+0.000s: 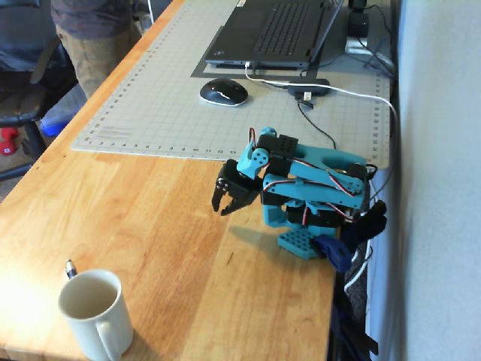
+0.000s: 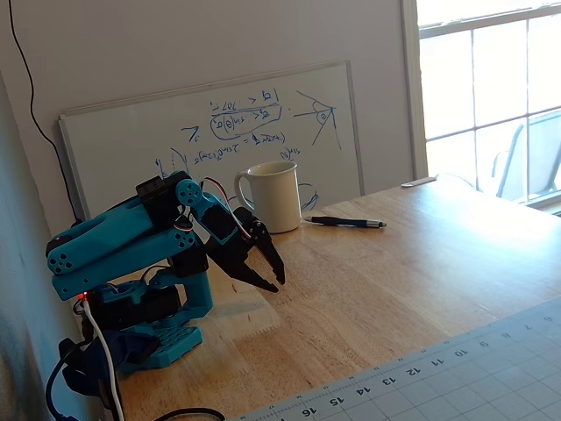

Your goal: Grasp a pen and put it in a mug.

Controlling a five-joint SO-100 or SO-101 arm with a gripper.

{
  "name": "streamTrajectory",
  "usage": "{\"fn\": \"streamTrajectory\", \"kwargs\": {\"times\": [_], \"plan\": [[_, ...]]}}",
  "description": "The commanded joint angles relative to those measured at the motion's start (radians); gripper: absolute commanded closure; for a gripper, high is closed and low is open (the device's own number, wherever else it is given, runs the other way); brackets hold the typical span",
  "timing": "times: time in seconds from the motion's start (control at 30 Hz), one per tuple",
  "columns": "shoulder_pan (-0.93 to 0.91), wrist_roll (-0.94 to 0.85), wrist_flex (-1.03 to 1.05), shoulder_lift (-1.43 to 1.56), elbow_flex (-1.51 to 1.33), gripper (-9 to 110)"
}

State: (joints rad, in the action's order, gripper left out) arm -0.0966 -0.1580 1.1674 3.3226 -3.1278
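Your pen (image 2: 343, 222): slim, dark, silvery tip, lying flat on the tabletop (image 2: 421, 272) just beside your cream mug (image 2: 273, 196). Your gripper (image 2: 273, 279): empty, parted, hanging apart from both.

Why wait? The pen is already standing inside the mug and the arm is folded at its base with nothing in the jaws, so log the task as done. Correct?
Not quite. The pen is not in the mug; a fixed view shows it lying flat on the wooden table beside the mug. The rest holds: the arm is folded at its base and the gripper holds nothing.
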Motion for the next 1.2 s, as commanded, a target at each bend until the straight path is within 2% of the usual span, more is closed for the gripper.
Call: {"fn": "streamTrajectory", "kwargs": {"times": [0.0, 0.93, 1.03, 1.17], "plan": [[0.002, 0.009, -0.008, 0.021, 0.014, 98], [0.048, 0.012, -0.023, -0.035, 0.034, 98], [0.051, 0.071, -0.061, -0.094, 0.100, 99], [0.084, 0.270, -0.110, -0.216, 0.215, 98]]}}
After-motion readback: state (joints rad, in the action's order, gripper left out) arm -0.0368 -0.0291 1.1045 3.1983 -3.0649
